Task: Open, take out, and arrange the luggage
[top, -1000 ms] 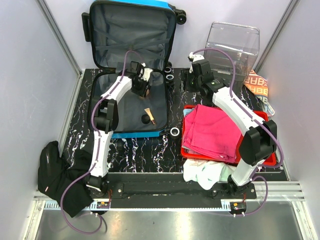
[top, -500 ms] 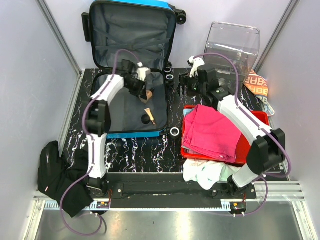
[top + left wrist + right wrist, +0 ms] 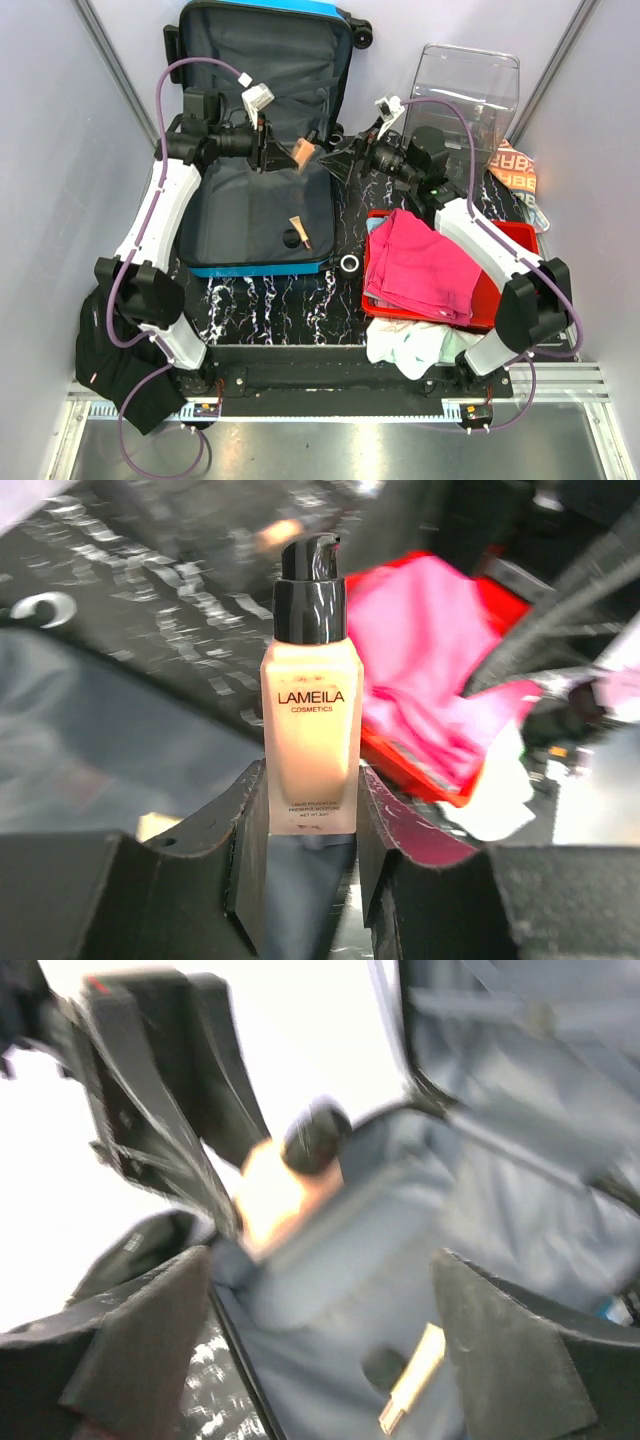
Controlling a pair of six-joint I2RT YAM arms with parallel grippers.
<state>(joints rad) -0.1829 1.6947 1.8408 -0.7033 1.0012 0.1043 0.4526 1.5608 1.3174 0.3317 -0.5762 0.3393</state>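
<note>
**A:** What is the luggage [image 3: 240,215] made of?

**B:** A glossy blue hard shell with a matt dark grey cloth lining. The table [image 3: 290,300] is polished black, veined white.

**A:** And the bottle [image 3: 312,735]?

**B:** Smooth and translucent, with a shiny black cap. By the table's right edge are a red plastic tray [image 3: 520,232] and soft pink cloth [image 3: 425,265]. At the far right corner is a clear plastic box [image 3: 470,85].

Your top external view looks steeply down over the whole table [image 3: 270,300] from its near edge, while the two close-range wrist views face each other, all three sharing the foundation bottle [image 3: 312,720] above the luggage [image 3: 250,215].
</note>
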